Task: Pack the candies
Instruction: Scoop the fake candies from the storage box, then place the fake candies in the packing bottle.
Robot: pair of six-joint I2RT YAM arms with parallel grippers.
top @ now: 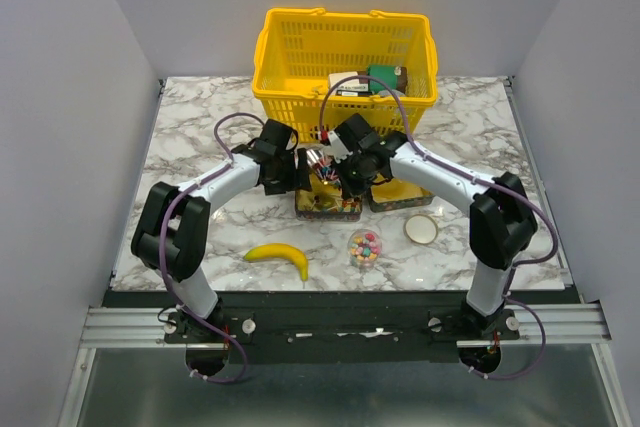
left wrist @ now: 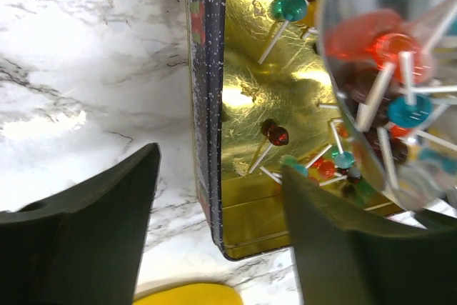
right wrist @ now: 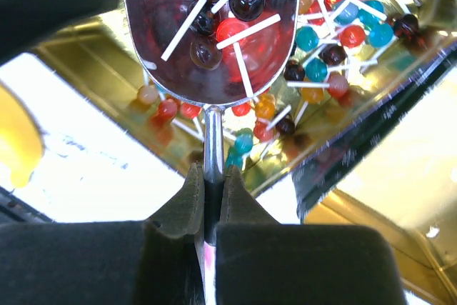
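Note:
A shiny metal scoop (right wrist: 211, 26) holds several lollipops with white sticks. My right gripper (right wrist: 209, 183) is shut on its thin handle and holds it over an open gold tin (top: 328, 209). More red, blue, orange and dark lollipops (right wrist: 343, 26) lie in the tin. My left gripper (left wrist: 218, 198) is open, with one finger outside and one inside the tin's left wall (left wrist: 207, 105); neither finger touches it. The scoop also shows in the left wrist view (left wrist: 385, 69). A small clear cup of tiny multicoloured candies (top: 365, 247) stands in front of the tin.
A yellow banana (top: 280, 255) lies front left of the tin. A round lid (top: 421, 228) lies right of the cup. A second gold tin part (top: 400, 197) sits right of the tin. A yellow basket (top: 300, 17) with boxes (top: 365, 82) stands behind.

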